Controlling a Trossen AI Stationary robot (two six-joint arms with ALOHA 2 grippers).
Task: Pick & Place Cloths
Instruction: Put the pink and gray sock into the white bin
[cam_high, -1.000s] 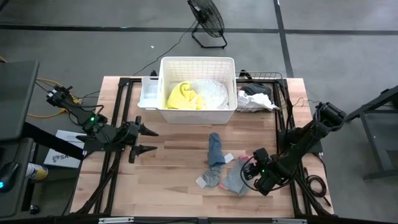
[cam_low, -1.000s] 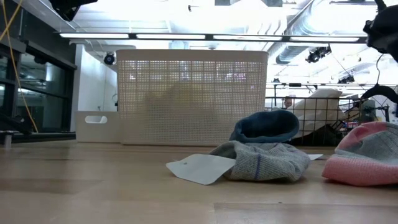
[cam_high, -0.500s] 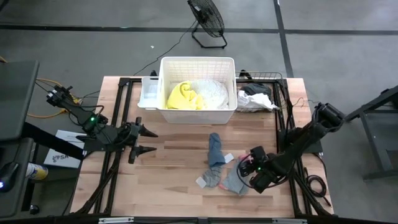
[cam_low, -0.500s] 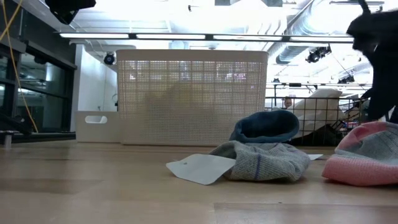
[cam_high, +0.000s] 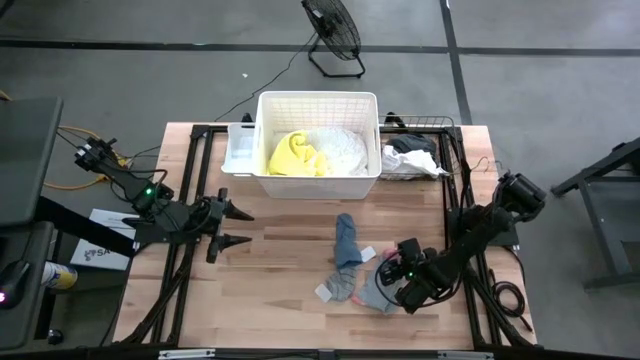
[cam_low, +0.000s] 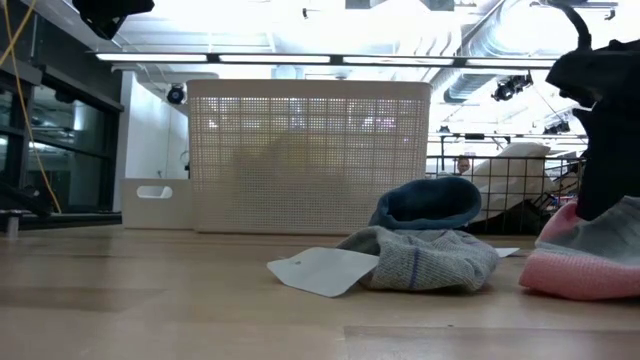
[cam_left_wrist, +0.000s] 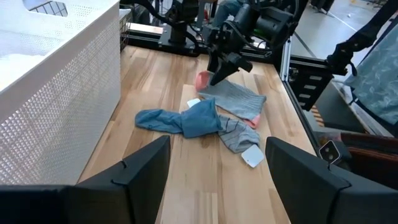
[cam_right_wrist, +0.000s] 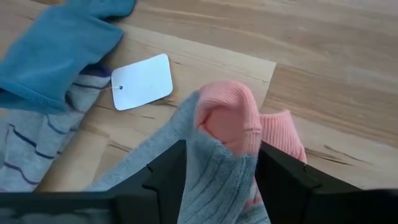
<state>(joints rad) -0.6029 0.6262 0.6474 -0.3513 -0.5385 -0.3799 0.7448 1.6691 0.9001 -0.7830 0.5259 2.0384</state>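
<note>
The right hand (cam_high: 388, 272) was down at the grey knitted cloth with a pink cuff (cam_high: 377, 291), which lay on the wooden counter (cam_high: 280, 260) near its front edge, right of the middle. In the right wrist view the two dark fingers (cam_right_wrist: 166, 171) stood apart, one on each side of the raised pink cuff (cam_right_wrist: 229, 118), the grey knit bunched between them; whether they were already squeezing it could not be told. In the left wrist view that hand (cam_left_wrist: 217, 71) reached down onto the cuff end of the same cloth (cam_left_wrist: 233, 98).

Just beside it, toward the middle of the counter, lay a blue soft cloth (cam_high: 346, 238) draped over a grey striped one (cam_high: 341, 283), each with a white paper tag (cam_high: 323, 292) near it. In the low view the blue cloth (cam_low: 432, 203) sat on top of the grey striped one (cam_low: 425, 262), with the tag (cam_low: 322, 270) flat in front.

At the back edge stood a white slatted plastic basket (cam_high: 318, 103) holding a bright yellow cloth (cam_high: 294, 155) and a large white cloth (cam_high: 342, 150). To its right, in a wire basket (cam_high: 432, 125), lay black and white cloths (cam_high: 412, 158).

The left hand (cam_high: 240, 226) hovered near the left edge, its fingers spread and holding nothing.
</note>
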